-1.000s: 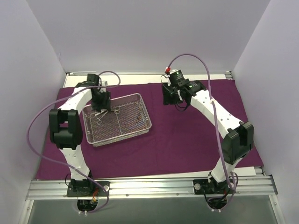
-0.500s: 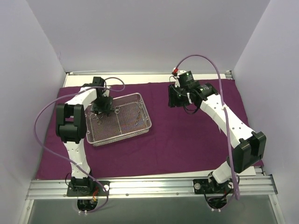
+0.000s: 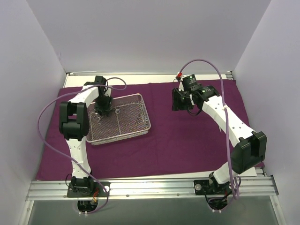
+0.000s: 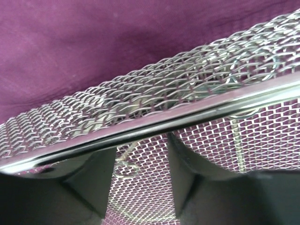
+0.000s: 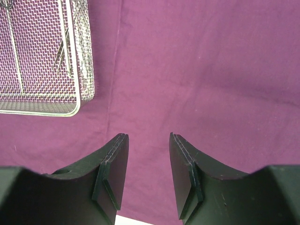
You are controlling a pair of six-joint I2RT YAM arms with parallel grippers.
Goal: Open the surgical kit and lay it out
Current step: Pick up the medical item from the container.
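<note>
Left hand: dipping into the far-left part of the tray, fingers parted to a middling gap and clamping nothing.

Ring handle: lying on the mesh floor in the gap between those fingers; whether touching either finger, impossible to tell.

Right hand: hovering over bare cloth to the right of the tray, well apart from it, fingers parted to a middling gap and holding nothing.

Wire-mesh tray: sitting on the cloth left of centre, turned slightly askew to the desk edges. Bright rim crossing the left wrist view just in front of the fingers.

Steel instruments: lying loose on the tray floor, thin and silvery. Several crowding around the left hand, one slim pair resting toward the tray's right side. Exact kinds too small to make out from above.

Cloth wrap: lying unfolded and mostly flat, dark purple, covering nearly the whole desk beneath both arms, with soft creases showing.

Desk: showing only as pale strips beyond the cloth's far and near edges.
</note>
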